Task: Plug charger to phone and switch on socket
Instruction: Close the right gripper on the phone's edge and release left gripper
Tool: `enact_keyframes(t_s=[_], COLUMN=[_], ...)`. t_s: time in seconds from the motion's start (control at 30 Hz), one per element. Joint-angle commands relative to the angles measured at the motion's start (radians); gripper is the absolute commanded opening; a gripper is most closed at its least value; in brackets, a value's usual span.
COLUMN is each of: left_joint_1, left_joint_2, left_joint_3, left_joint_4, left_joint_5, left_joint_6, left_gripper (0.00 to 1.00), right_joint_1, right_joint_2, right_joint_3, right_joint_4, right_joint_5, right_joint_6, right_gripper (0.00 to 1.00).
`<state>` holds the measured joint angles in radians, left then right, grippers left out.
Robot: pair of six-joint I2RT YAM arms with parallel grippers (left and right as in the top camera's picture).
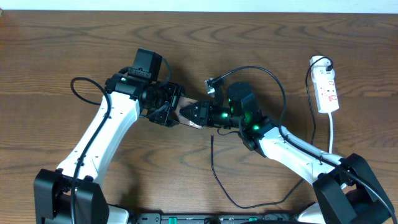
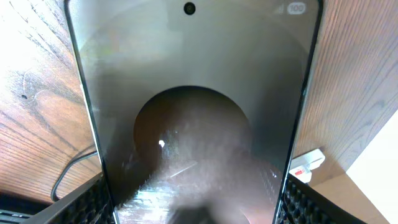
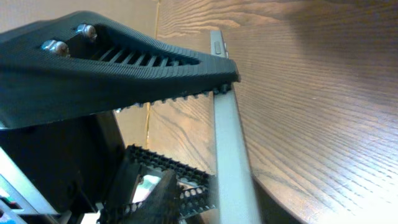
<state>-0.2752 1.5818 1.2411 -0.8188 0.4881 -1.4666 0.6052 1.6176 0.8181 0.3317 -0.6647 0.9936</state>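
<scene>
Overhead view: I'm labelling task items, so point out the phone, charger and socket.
phone (image 1: 185, 112), overhead view, exposed brown face.
charger (image 1: 212, 149), overhead view, cable just below tip.
socket (image 1: 328, 90), overhead view, middle of white body.

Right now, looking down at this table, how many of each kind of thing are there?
robot arms: 2
phone: 1
charger cable: 1
power strip: 1
Total: 5
</scene>
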Motion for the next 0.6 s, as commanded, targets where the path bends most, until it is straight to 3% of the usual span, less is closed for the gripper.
enact_keyframes(t_s=[0.0,0.23,0.43,0.47,0.5,0.57], left_joint_1=[-0.012,-0.011,-0.011,-0.011,-0.011,-0.011], left_joint_2=[-0.018,-0.018,-0.018,-0.018,-0.018,-0.018], left_joint_3=[0.025,0.025,0.025,0.025,0.025,0.025], left_joint_4=[-0.003,-0.003,-0.004,-0.004,-0.004,-0.004], left_joint_5=[0.023,0.023,0.023,0.023,0.023,0.023], left_joint_6=[-0.006,-0.006,-0.005,-0.005,-0.005,-0.005], left_gripper=[0.07,0.07,0.08,0.11,0.25,0.65], right_joint_1=[0.023,0.025,0.025,0.025,0.025,0.024], right_joint_2=[-0.001,-0.001,-0.001,-0.001,-0.001,-0.001], right_joint_3=[0.011,0.011,0.011,0.011,0.011,0.011], right_joint_4=[0.015,0.015,0.014,0.014,0.014,0.014], right_joint_5=[-0.010,-0.006,-0.006,-0.006,-0.006,-0.006], right_joint_6=[-0.011,-0.011,-0.011,-0.011,-0.011,-0.011], right_gripper=[0.19,0.01,0.01,0.01,0.01,0.01])
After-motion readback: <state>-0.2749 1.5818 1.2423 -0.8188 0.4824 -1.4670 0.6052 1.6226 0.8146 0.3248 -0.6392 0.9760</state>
